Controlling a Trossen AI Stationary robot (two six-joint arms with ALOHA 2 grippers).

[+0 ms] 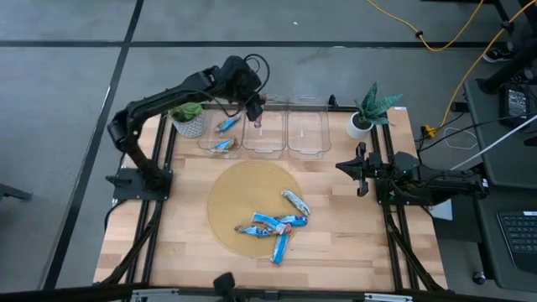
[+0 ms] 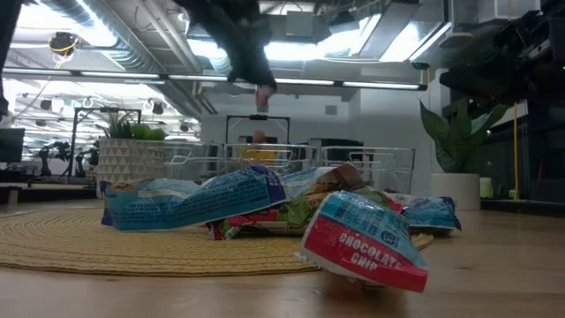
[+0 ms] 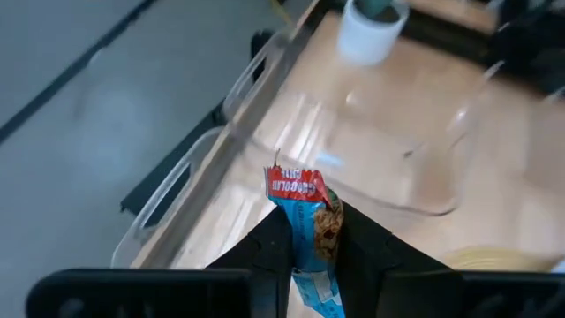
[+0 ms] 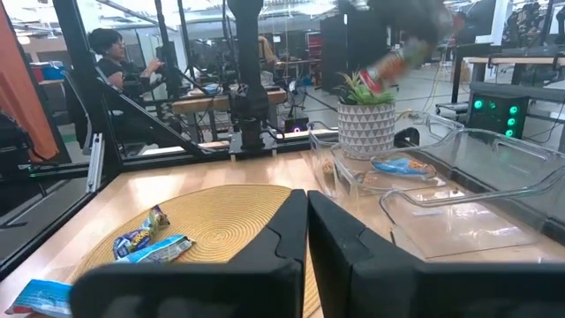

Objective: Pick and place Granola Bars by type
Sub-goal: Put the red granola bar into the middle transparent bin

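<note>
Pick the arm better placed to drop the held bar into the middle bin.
Left. Its pincer is shut on the blue-and-red wrapped granola bar and hangs over the clear plastic middle bin. The right pincer sits shut and empty at the table's right edge, away from the bins.

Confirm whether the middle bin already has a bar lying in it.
No: the middle bin lies bare, with the left gripper holding a bar above it.

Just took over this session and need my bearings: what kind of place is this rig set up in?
Probably a robotics lab or workshop: exposed ceiling ducts, workbenches with equipment where a person sits, and loose cables across the bare floor.
</note>
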